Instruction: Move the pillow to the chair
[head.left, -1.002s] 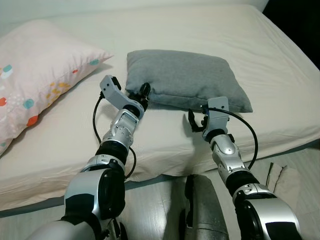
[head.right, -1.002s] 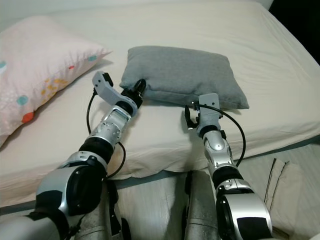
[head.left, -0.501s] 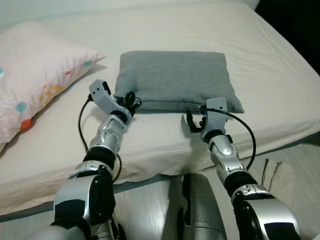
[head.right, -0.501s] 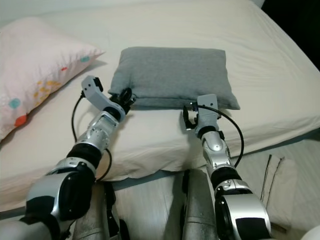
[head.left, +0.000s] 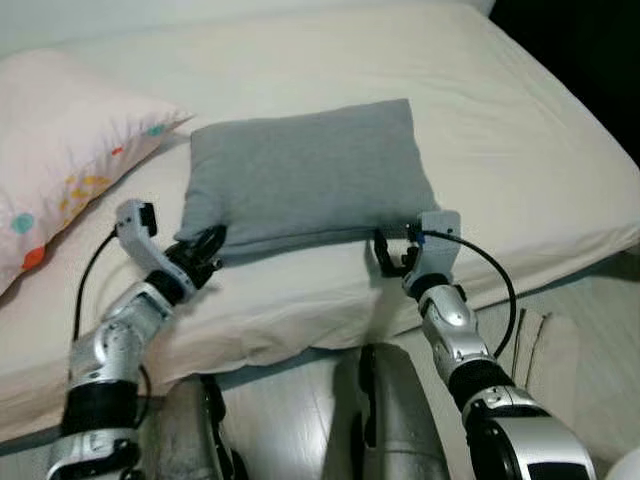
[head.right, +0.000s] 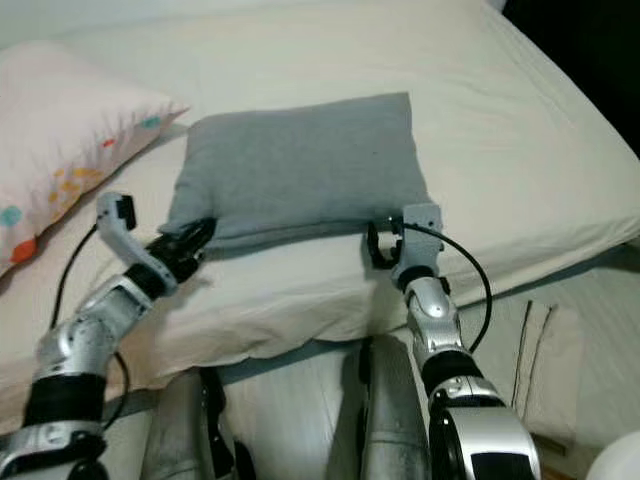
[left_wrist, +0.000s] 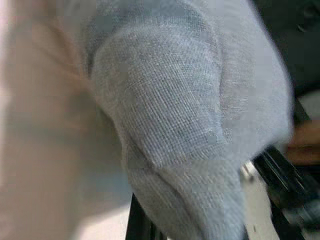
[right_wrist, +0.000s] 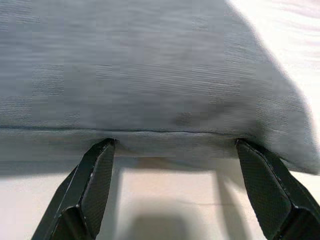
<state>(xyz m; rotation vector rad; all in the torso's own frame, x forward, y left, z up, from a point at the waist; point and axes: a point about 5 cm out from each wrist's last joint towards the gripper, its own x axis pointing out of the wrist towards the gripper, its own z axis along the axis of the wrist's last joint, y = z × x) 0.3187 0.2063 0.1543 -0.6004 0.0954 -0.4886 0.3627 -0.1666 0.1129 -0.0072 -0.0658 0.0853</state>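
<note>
Currently the step in hand looks like the grasp: the rectangular grey fabric pillow (head.left: 305, 170) lies flat on the cream-sheeted bed (head.left: 520, 130), near its front edge, and no chair is seen, so the carrying part is not yet done.

Left gripper (head.left: 205, 250) is at the pillow's near left corner. In the left wrist view the grey corner (left_wrist: 185, 125) bulges between the black fingers (left_wrist: 140, 227), so it reads as clenched on that corner, pinching cloth.

Right gripper (head.right: 385, 243) sits at the pillow's near right edge. Right wrist view shows its two black fingers (right_wrist: 87, 190) spread wide, tips just touching or just short of the seam; cannot tell which. Nothing is held there; it is released.

Next move, as a judgement: right gripper needs to push forward so the seam goes between the fingers, then close, then both arms lift together. One-corner hold alone would probably let the soft pillow sag and drag.

Pale pink pillow with coloured dots (head.left: 60, 160) lies to the left, apart from the grey one, not part of the task.
</note>
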